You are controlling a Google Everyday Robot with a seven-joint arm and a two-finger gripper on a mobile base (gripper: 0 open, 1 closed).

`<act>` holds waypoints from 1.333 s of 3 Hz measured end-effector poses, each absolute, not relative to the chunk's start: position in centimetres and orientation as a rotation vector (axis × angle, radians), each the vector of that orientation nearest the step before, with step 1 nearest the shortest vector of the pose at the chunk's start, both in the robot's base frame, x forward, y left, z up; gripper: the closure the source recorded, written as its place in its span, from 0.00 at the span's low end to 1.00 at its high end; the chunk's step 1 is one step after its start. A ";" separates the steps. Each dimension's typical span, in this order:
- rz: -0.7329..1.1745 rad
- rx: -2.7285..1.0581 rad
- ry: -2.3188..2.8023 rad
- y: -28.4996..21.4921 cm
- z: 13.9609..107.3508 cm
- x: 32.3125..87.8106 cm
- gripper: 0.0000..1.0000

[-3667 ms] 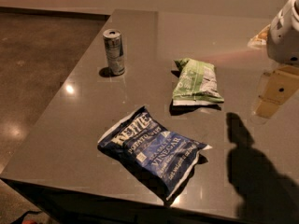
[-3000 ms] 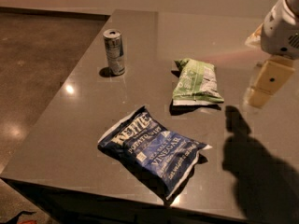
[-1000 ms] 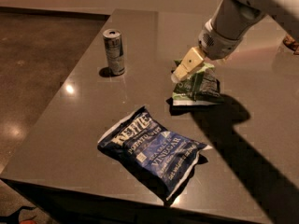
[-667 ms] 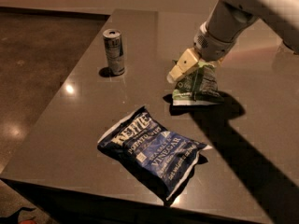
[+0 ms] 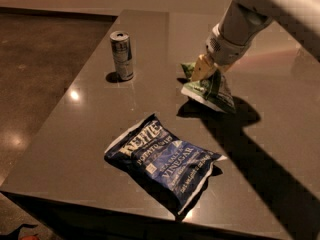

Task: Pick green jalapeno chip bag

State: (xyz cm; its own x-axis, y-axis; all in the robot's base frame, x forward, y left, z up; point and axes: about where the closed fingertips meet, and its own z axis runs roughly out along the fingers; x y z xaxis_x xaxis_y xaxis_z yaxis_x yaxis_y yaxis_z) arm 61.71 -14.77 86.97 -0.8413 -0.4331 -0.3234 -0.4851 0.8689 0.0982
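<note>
The green jalapeno chip bag [image 5: 212, 90] is a small light-green and white bag at the table's middle right. My gripper [image 5: 201, 69] comes down from the upper right on a white arm [image 5: 250, 14]. It sits on the bag's far end, with its tan fingers [image 5: 199, 70] closing on the crumpled top. The bag's near end hangs tilted, a little above the table, with a dark shadow under it. Part of the bag's top is hidden behind the fingers.
A large dark blue Kettle chip bag [image 5: 162, 159] lies flat near the front of the grey table [image 5: 90, 134]. A silver drink can [image 5: 121, 55] stands upright at the back left. The table's left edge drops to a dark floor [image 5: 35, 74]. The arm's shadow crosses the table's right side.
My gripper swung in from the right edge to the green bag and came down onto its top. The bag has crumpled and its near end has lifted. The blue bag and can have not moved.
</note>
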 end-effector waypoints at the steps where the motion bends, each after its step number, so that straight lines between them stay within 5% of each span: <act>1: 0.236 -0.746 2.708 -15.0 89.2 61.7 0.87; 2: 0.212 -0.812 2.654 -15.5 92.2 61.7 1.00; 4: 0.199 -0.906 2.576 -16.5 95.8 61.0 1.00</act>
